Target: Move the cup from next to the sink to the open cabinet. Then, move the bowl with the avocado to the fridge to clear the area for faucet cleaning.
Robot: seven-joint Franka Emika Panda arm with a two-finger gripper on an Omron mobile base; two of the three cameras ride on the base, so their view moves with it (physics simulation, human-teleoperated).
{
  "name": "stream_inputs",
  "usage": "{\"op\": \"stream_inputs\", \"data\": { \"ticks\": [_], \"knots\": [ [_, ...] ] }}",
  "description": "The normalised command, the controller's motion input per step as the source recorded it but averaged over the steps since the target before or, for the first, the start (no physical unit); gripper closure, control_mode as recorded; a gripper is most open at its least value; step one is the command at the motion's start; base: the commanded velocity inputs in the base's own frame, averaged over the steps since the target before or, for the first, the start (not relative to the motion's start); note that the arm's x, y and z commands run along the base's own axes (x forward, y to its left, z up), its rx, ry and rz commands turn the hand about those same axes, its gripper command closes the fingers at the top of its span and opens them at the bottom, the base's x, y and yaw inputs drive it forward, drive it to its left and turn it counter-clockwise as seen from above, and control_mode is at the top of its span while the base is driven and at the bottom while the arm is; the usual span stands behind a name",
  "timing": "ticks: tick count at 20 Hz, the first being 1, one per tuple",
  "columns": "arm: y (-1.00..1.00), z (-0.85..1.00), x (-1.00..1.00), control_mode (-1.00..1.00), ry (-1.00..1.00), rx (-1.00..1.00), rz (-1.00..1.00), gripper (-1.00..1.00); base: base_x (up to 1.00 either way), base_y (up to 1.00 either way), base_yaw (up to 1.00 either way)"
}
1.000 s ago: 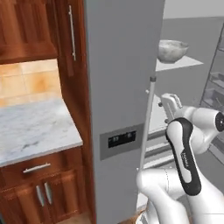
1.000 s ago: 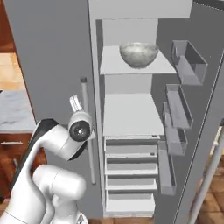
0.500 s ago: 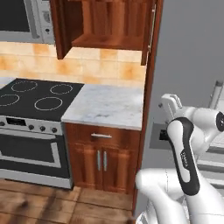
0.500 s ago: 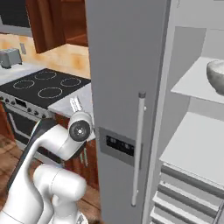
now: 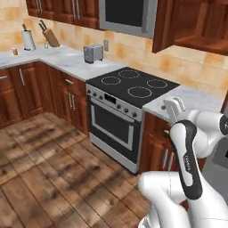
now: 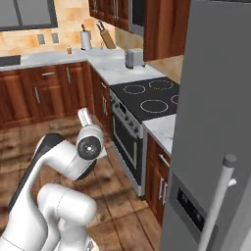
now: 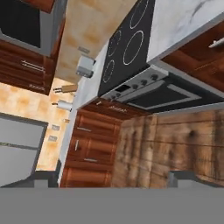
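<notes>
While my claw [image 7: 112,177] hangs with its jaws wide apart and nothing between them, I see the fridge's left door closed at three o'clock in the right base view. Stove [image 5: 133,87] sits at twelve o'clock in the left one, toaster [image 5: 93,53] at eleven on the counter [image 5: 62,60].

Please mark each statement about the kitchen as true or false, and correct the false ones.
1. A toaster stands on the counter left of the stove. True.
2. A pot sits on one of the stove's burners. False: all four burners are bare.
3. The pincer holds a yellow cup. False: it is open and holds nothing.
4. A knife block and a paper towel roll stand near the corner of the counter. True.
5. The fridge door facing the right base camera is closed. True.
</notes>
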Motion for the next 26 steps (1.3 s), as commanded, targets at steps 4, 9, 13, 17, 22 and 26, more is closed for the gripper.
{"op": "stream_inputs", "data": {
  "ticks": [4,9,13,17,22,26],
  "knots": [
    [0.0,0.0,0.0,1.0,0.0,0.0,0.0,-1.0,0.51,0.62,0.58],
    [0.0,0.0,0.0,1.0,0.0,0.0,0.0,-1.0,1.0,1.0,0.16],
    [0.0,0.0,0.0,1.0,0.0,0.0,0.0,-1.0,1.0,1.0,0.01],
    [0.0,0.0,0.0,1.0,0.0,0.0,0.0,-1.0,1.0,0.81,0.0],
    [0.0,0.0,0.0,1.0,0.0,0.0,0.0,-1.0,1.0,0.52,0.02],
    [0.0,0.0,0.0,1.0,0.0,0.0,0.0,-1.0,1.0,0.42,0.06]
  ]
}}
